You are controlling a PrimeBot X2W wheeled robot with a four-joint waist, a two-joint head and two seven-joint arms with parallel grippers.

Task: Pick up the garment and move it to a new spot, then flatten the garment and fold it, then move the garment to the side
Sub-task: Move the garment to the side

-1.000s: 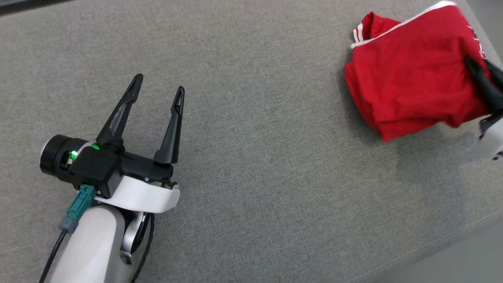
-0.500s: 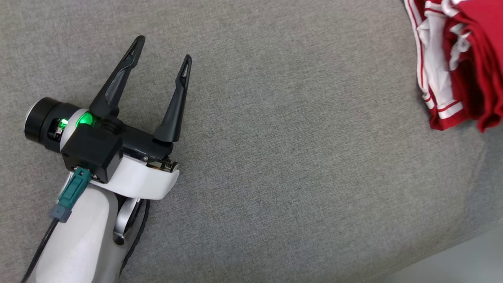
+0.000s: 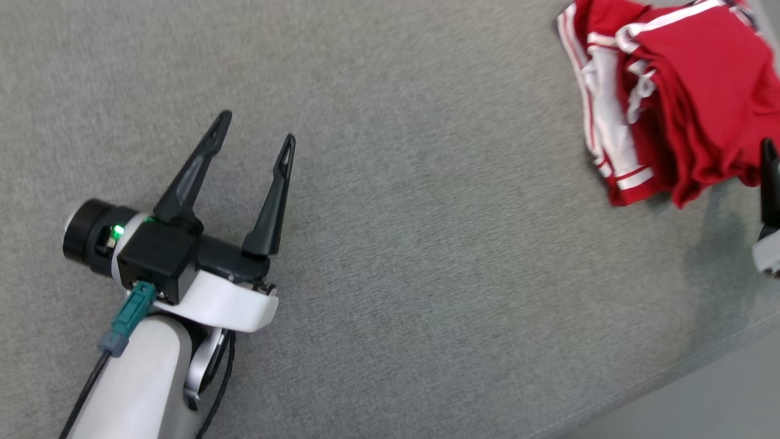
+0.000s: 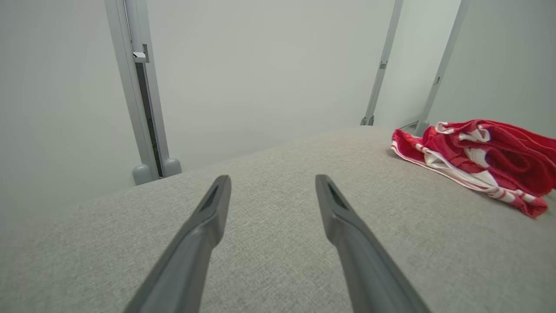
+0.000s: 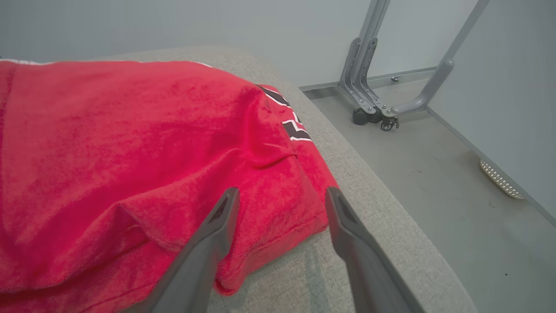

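Observation:
The garment (image 3: 688, 103) is red with white stripes and lies as a folded, rumpled bundle at the far right of the grey surface. It also appears at the right in the left wrist view (image 4: 482, 161). My right gripper (image 5: 282, 191) is open, its fingers spread over the garment's (image 5: 130, 152) near corner with nothing clamped. One of its dark fingers (image 3: 769, 183) shows at the right edge of the head view, just below the cloth. My left gripper (image 3: 257, 128) is open and empty over bare surface far to the left, seen again from its own wrist (image 4: 273, 179).
The grey fabric surface (image 3: 426, 213) ends in an edge at the lower right, with pale floor (image 3: 701, 408) beyond. The garment lies close to the surface's right edge; past it stand a metal frame leg with castors (image 5: 373, 108) and wall panels. Upright posts (image 4: 147, 108) stand behind the surface.
My right gripper was shut on the garment and has opened; the garment now rests on the surface at the right. The head camera has shifted; the left gripper stays open.

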